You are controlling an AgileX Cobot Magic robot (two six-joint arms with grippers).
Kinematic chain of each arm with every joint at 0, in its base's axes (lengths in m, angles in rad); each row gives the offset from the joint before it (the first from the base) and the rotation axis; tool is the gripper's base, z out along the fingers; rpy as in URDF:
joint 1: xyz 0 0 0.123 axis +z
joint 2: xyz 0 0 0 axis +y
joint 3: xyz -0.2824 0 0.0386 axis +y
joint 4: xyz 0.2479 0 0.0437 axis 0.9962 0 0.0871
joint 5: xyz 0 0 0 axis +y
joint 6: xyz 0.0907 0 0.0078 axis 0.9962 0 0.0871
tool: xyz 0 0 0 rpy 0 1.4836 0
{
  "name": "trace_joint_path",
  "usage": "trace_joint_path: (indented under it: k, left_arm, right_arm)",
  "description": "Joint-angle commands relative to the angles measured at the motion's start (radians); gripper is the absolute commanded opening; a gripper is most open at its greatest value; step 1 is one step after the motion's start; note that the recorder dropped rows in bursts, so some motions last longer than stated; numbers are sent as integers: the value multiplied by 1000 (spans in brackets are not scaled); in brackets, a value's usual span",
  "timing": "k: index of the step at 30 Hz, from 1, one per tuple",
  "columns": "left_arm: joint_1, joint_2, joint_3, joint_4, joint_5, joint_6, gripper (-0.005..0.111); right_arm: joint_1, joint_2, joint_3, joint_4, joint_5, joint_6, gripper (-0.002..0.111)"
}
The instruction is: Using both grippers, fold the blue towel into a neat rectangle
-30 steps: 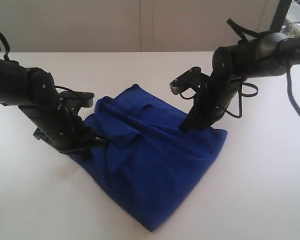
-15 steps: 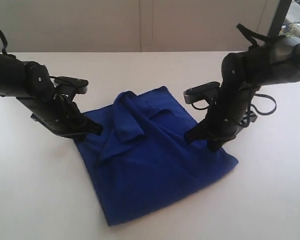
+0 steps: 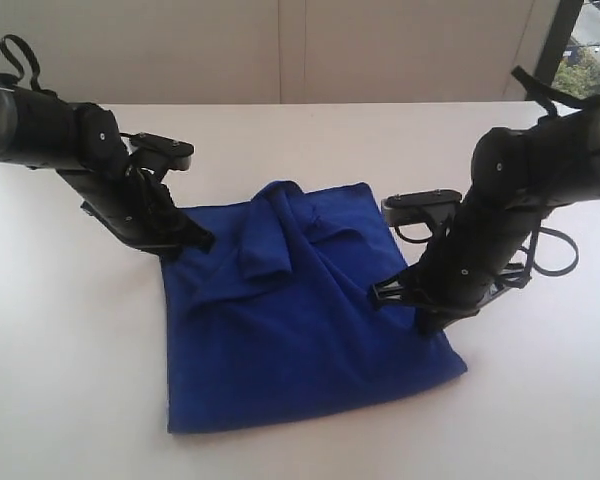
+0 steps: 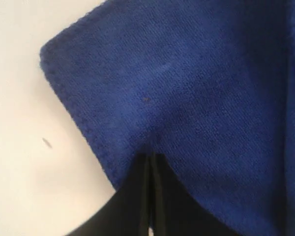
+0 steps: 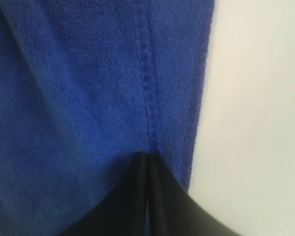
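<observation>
The blue towel lies in the middle of the frame on the white counter, spread as a rough square. Its lower edge runs fairly straight between the two near corners. The upper middle is untidy: a loose flap is bunched into a raised ridge, with creases fanning down from it. The cloth is deep blue and fleecy, and the right wrist view shows a stitched hem running close beside its edge. No tag can be seen.

The left gripper meets the towel at its upper-left corner. In the left wrist view its dark fingers are pressed together, resting over the fleece just inside that corner. The right gripper is on the right edge, about three quarters of the way down. Its fingers are likewise shut, over the cloth by the hem, with bare counter just beside them.

This looks like a straightening step, with both grippers shut over the cloth and the fold not yet made. The next move probably takes both grippers off over the towel, leaving the bunched ridge as it is. An edge would then be carried over to the opposite one with the corners matched. Uneven lift would likely skew the rectangle.
</observation>
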Motion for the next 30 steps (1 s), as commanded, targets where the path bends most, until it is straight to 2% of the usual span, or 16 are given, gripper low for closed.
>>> trace_joint_path:
  k: [1, 5, 8, 11, 19, 23, 30]
  left_arm:
    - [5, -53, -40, 4, 145, 30, 0]
    - [5, -150, -61, 4, 233, 59, 0]
    - [5, -214, -49, 4, 294, -22, 0]
    - [-13, -229, 1, 0, 300, -108, 0]
    - [-81, -171, 178, -10, 142, -212, 0]
    - [-81, -153, 212, -17, 77, -225, 0]
    - [-81, -108, 213, -34, 62, -225, 0]
  right_arm:
    - [-1, -58, -25, 1, -38, -1, 0]
    - [-1, -86, -79, -1, -22, -30, 0]
    - [-1, -84, -118, -1, -39, -30, 0]
    - [-1, -63, -126, -3, -105, -30, 0]
    - [-1, 44, -124, -67, -199, -30, 0]
    - [-1, 79, -124, -72, -226, -30, 0]
    - [-1, 96, -124, -72, -224, -30, 0]
